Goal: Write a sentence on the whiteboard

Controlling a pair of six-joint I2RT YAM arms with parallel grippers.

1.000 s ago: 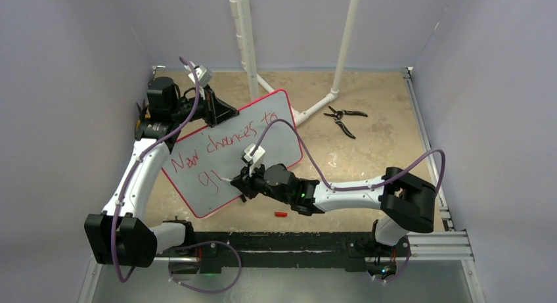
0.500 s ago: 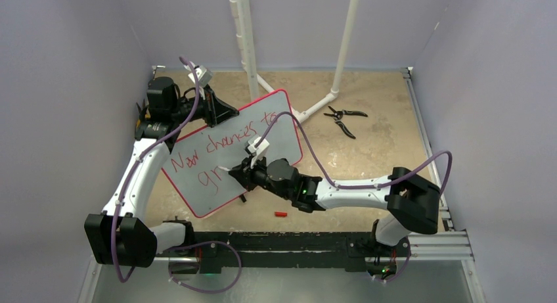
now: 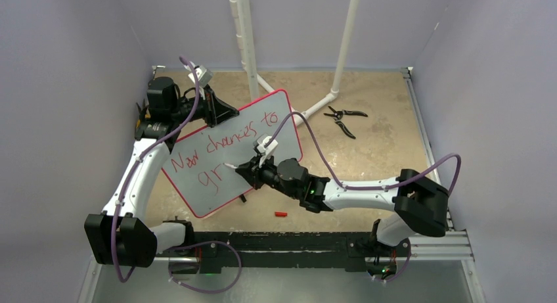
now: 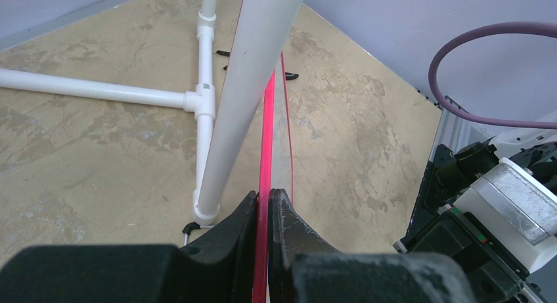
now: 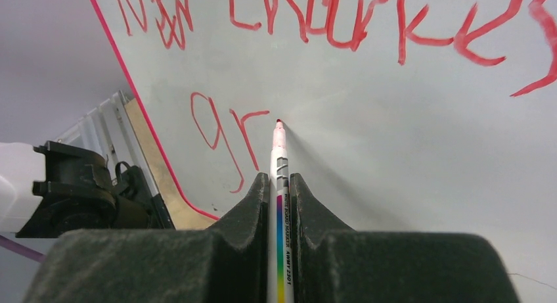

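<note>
The whiteboard (image 3: 276, 129) with a thin red rim stands at a steep slant over the table, left of centre. Red lettering on it, the sentence (image 3: 217, 148), reads "New chances to" with "gr" below; it also shows in the right wrist view (image 5: 341, 20). My left gripper (image 3: 213, 111) is shut on the board's far left rim, seen edge-on in the left wrist view (image 4: 265, 125). My right gripper (image 3: 253, 171) is shut on a white marker (image 5: 278, 152). Its red tip touches the board just right of the "r" (image 5: 248, 135).
A white pipe frame (image 3: 246, 46) stands behind the board, its foot (image 4: 205, 99) next to the board's far edge. Black pliers (image 3: 343, 117) lie at the back right. A small red marker cap (image 3: 280, 214) lies near the front, right of the board's near corner.
My right gripper moved the marker up and to the right across the board; the "r" after the "g" has been written. The left gripper and the board have not moved.
</note>
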